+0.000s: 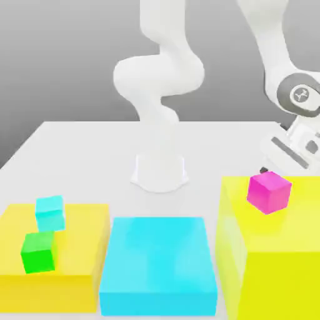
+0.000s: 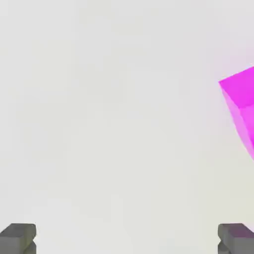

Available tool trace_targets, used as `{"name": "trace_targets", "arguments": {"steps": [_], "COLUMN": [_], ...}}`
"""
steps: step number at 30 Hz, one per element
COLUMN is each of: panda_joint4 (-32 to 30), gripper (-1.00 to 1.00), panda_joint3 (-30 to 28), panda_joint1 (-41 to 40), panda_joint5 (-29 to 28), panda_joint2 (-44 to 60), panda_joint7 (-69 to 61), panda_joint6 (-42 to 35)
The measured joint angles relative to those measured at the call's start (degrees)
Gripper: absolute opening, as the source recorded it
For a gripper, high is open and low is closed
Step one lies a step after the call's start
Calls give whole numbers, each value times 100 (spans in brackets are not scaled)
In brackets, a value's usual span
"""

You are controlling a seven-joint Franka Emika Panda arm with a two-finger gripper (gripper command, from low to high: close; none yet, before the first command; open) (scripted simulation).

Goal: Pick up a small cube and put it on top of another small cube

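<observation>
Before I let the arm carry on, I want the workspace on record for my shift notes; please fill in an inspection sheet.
Surface: pale table, with a low orange-yellow block, a low cyan block and a taller yellow block.
Job's things: magenta cube on the taller yellow block; small cyan cube and green cube on the orange-yellow block; no cube stacked on another.
Clutter: nothing seen.
Gripper: gripper open, holding nothing, near the magenta cube.
Cables: nothing seen.
Surroundings: plain grey backdrop; arm base standing on the table behind the blocks.
</observation>
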Motion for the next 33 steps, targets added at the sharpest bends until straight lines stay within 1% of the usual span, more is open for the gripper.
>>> {"name": "trace_targets", "arguments": {"steps": [8,14,15,17,21,22,27,28,29,31,33], "panda_joint4": [-35,-41,-9,85,304,355,355,381,366,283,177], "gripper": [0,0,0,0,0,-100,-100,-100,-100,-100,-100], "panda_joint3": [-15,-20,-123,-482,-1419,-1648,-1646,-1756,-1690,-1346,-908], "panda_joint1": [-545,-1045,-1041,-827,-104,80,79,167,113,-160,-502], "panda_joint5": [156,92,-45,-492,-1457,-1669,-1675,-1786,-1726,-1373,-899], "panda_joint2": [297,513,597,879,1516,1659,1658,1730,1689,1458,1151], "panda_joint7": [-1857,-3107,-3117,-2865,-2162,-2001,-1995,-1911,-1957,-2226,-2585], "panda_joint6": [1328,2326,2469,2694,3097,3192,3178,3226,3200,3059,2877]}}
